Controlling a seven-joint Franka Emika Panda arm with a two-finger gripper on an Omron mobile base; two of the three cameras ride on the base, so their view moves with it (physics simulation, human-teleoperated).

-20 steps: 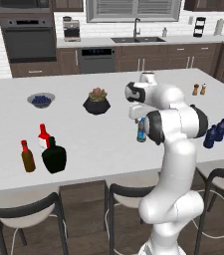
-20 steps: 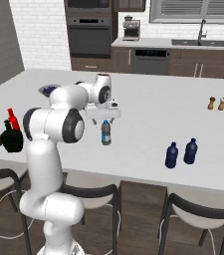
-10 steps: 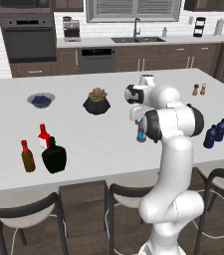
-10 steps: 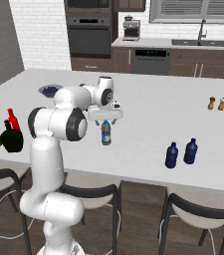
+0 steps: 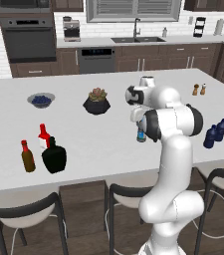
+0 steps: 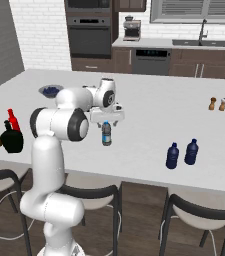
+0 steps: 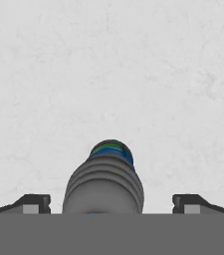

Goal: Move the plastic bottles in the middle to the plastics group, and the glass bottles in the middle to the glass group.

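Cap end of the clear bottle [image 7: 105, 183] is cut off below between wide-apart fingers [image 7: 33, 203] of the gripper [image 6: 106, 119], gripping nothing; it stands upright, well apart from the navy bottles [image 6: 173, 155].

Counter [image 5: 108, 144]: matt white stone, faint mottling. Clear bottle [image 6: 106, 134]: see-through ribbed plastic, blue label. Squat flask [image 5: 54, 157]: glossy black, glass-like. Navy bottles [image 6: 172, 156]: opaque, slight sheen. Arm shell [image 5: 175, 149]: smooth glossy white.
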